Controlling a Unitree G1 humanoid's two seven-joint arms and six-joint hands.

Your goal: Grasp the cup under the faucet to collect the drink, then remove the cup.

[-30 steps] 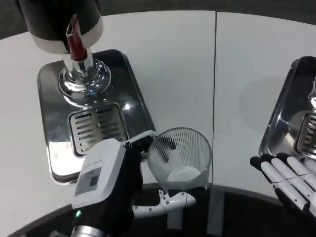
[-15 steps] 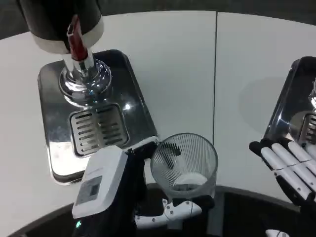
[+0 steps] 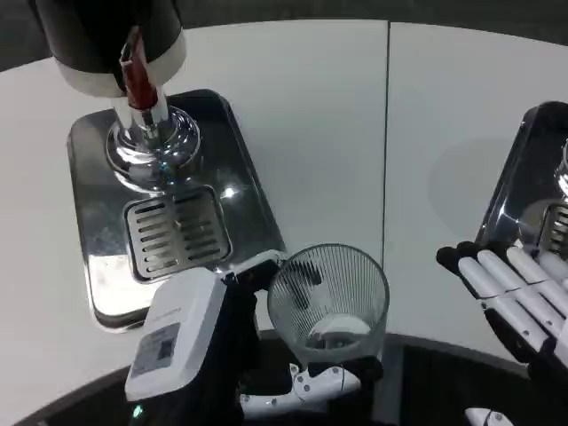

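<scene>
The left hand [image 3: 226, 342] gripped a clear, ribbed cup [image 3: 329, 299], fingers clamped around its sides, at the white table's [image 3: 337, 115] near edge, just right of the shiny steel tray [image 3: 240, 169] and clear of its slotted grate [image 3: 175, 232]. A chrome faucet [image 3: 146, 133] with a red lever stood behind the grate. The right hand [image 3: 510, 297] lay flat, fingers straight and slightly apart, holding nothing.

The left hand [image 3: 226, 342], gripping the ribbed clear cup [image 3: 328, 297], now sits a little lower and further right in the frame than a second ago, nearer the table's near edge. The right hand [image 3: 510, 297] has slid up and leftward at the right edge, its fingertips now reaching further onto the white tabletop.
</scene>
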